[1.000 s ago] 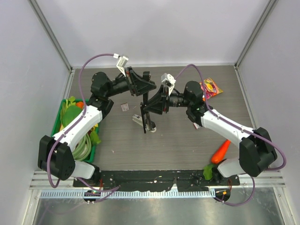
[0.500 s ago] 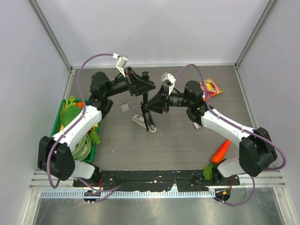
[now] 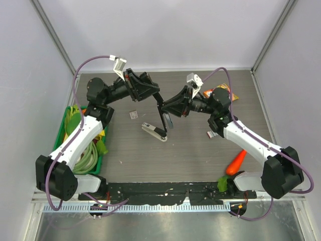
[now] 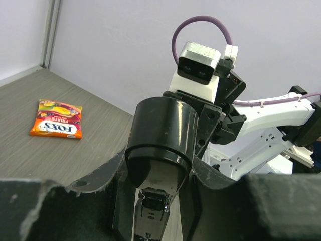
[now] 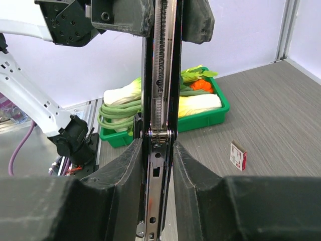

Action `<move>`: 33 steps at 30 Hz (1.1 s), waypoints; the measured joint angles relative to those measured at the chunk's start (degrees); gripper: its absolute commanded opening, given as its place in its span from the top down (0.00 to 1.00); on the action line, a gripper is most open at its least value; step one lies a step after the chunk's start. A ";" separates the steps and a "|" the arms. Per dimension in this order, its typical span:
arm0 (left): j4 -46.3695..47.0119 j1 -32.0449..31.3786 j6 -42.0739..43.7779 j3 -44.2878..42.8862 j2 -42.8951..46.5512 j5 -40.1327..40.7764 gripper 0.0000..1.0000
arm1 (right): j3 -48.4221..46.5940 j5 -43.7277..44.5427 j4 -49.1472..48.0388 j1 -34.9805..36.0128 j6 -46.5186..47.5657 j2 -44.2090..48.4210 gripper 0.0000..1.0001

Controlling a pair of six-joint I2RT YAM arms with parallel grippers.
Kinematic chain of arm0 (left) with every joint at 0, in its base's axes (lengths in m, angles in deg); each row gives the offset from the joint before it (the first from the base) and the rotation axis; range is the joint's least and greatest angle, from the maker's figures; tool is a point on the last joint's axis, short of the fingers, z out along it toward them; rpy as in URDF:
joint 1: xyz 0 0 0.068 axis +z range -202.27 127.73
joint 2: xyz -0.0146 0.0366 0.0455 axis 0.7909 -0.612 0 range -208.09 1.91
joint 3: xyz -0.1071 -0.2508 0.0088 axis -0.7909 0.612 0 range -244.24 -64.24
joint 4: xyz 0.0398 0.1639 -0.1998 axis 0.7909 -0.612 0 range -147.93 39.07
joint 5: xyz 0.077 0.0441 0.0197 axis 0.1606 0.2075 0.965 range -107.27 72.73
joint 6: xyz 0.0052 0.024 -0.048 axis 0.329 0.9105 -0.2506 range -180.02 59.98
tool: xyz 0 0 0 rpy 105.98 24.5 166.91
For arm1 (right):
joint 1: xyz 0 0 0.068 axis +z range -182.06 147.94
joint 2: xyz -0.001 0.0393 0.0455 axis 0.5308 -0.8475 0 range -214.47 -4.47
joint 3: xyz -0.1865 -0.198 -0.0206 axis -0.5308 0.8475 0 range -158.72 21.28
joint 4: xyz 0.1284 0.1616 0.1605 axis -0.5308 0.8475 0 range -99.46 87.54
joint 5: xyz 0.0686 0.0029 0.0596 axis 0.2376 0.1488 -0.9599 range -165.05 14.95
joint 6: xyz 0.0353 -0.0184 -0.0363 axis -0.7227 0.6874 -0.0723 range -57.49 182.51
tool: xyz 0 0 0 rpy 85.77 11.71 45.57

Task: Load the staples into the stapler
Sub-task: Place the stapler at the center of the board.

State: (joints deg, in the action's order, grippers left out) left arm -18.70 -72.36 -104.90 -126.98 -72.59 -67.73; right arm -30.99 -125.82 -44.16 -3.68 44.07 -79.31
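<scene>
A black stapler [image 3: 164,116] hangs above the table, swung open, held by both grippers. My right gripper [image 3: 169,107] is shut on its lower part; in the right wrist view [image 5: 159,175] my fingers [image 5: 120,186] clamp the metal staple channel [image 5: 161,90]. My left gripper [image 3: 156,95] is shut on its upper end, which fills the left wrist view [image 4: 158,150]. The staples box [image 3: 133,115], small and white with a red label, lies on the table left of the stapler, and shows in the right wrist view [image 5: 238,155].
A second stapler [image 3: 154,131], white and black, lies on the table below the held one. A green tray [image 3: 65,131] of vegetables stands at the left. An orange snack packet [image 4: 56,125] lies behind the right arm. A carrot [image 3: 236,161] lies at the front right.
The black stapler has risen a little higher between the two grippers. The right arm has drawn back to the right and the left arm to the left. The white stapler stays put.
</scene>
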 measured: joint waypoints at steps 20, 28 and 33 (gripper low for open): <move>-0.24 2.47 -1.38 0.61 0.48 2.73 0.00 | 0.98 7.50 9.07 -1.97 6.10 0.24 0.99; -20.11 5.33 10.54 -9.09 2.89 4.35 0.00 | -1.90 24.22 26.62 -0.63 15.19 0.85 0.99; -36.44 6.25 25.66 -16.33 7.93 11.67 0.00 | -1.92 35.23 33.88 -0.57 16.33 0.81 0.99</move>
State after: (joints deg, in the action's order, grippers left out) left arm -55.14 -66.11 -79.24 -143.30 -64.66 -56.06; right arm -32.92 -90.58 -10.28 -4.25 60.40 -78.51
